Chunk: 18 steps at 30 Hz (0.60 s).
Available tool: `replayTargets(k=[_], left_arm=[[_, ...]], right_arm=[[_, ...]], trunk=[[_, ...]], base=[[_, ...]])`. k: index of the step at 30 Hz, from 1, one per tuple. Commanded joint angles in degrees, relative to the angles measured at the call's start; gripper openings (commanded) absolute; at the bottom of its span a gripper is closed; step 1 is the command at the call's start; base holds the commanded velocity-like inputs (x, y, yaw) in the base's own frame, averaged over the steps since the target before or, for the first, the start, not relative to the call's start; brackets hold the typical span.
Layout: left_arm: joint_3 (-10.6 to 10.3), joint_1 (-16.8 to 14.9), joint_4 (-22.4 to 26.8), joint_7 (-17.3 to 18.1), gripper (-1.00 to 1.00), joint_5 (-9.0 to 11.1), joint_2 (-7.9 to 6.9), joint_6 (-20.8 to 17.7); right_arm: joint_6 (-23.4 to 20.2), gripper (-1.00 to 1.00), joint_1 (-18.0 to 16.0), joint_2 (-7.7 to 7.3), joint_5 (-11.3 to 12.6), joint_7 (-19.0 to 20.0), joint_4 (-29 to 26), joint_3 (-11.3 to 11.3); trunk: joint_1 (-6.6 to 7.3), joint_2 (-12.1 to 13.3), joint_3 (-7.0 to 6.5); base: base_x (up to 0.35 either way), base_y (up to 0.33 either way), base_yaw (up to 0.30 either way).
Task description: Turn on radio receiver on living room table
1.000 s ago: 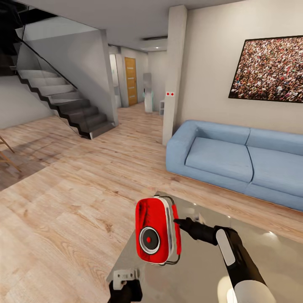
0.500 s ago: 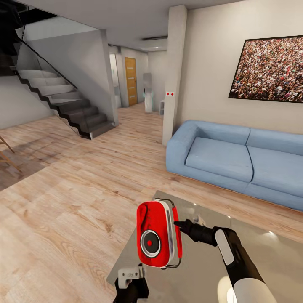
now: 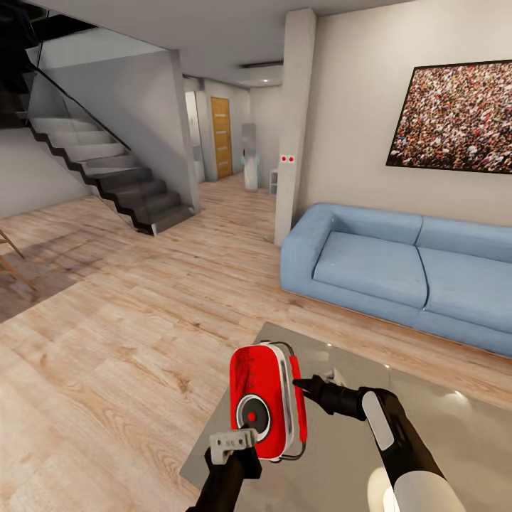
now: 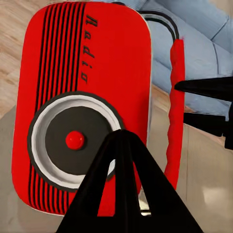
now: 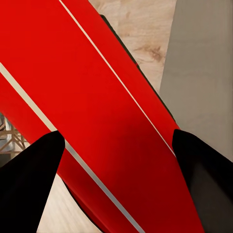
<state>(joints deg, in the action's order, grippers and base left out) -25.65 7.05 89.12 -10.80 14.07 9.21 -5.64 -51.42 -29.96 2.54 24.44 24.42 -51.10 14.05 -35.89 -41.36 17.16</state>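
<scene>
I'm looking at a radio [image 3: 264, 400] of smooth, glossy red plastic with white trim, a table [image 3: 427, 427] top shining grey and mirror-slick, a pale grainy wood floor [image 3: 128, 334], and a sofa [image 3: 398, 270] in matt blue cloth.

Lighting: even, bright and diffuse throughout; no single source is identified. Shadows: soft patch cast on the wood floor [image 3: 107, 341] at the left edge. Glare: small highlights and pale reflections carried by the glossy table [image 3: 441, 434]. Focus: sharp overall; slight compression softness is noted on the framed crowd picture [image 3: 455, 117].
</scene>
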Motion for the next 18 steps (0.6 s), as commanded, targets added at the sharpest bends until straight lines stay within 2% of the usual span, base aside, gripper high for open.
replayTargets(k=[1, 9, 13, 15, 16, 18], left_arm=[[0.17, -0.36, 0.00, -0.05, -1.00, -0.11, 0.10, -0.04], [3.29, -1.79, -0.04, -0.09, -1.00, -0.26, 0.19, -0.17], [3.91, -1.86, -0.09, -0.15, -1.00, -0.27, 0.16, -0.44], [4.29, -1.86, -0.09, -0.20, -1.00, -0.27, 0.18, -2.23], [4.75, -1.90, -0.09, -0.22, -1.00, -0.27, 0.19, -4.35], [4.97, -1.93, -0.09, -0.20, -1.00, -0.27, 0.20, -5.53]], right_arm=[[-0.24, -1.00, -0.01, 0.01, 1.15, 0.05, 0.00, 0.01], [-0.26, -1.00, -0.01, -0.13, 1.04, 0.10, 0.02, 0.01], [-0.26, -1.00, -0.01, -0.16, 0.82, 0.13, -0.10, 0.01], [-0.26, -1.00, -0.01, -0.17, 0.80, 0.20, -0.14, 0.01], [-0.26, -1.00, -0.01, -0.17, 0.82, 0.42, -0.29, 0.01], [-0.26, -1.00, -0.01, -0.17, 0.85, 0.64, -0.49, 0.01]], trunk=[[0.00, 0.00, 0.00], [0.00, 0.00, 0.00], [0.00, 0.00, 0.00], [0.00, 0.00, 0.00], [0.00, 0.00, 0.00], [0.00, 0.00, 0.00]], base=[[0.000, 0.000, 0.000], [0.000, 0.000, 0.000], [0.000, 0.000, 0.000], [0.000, 0.000, 0.000], [0.000, 0.000, 0.000], [0.000, 0.000, 0.000]])
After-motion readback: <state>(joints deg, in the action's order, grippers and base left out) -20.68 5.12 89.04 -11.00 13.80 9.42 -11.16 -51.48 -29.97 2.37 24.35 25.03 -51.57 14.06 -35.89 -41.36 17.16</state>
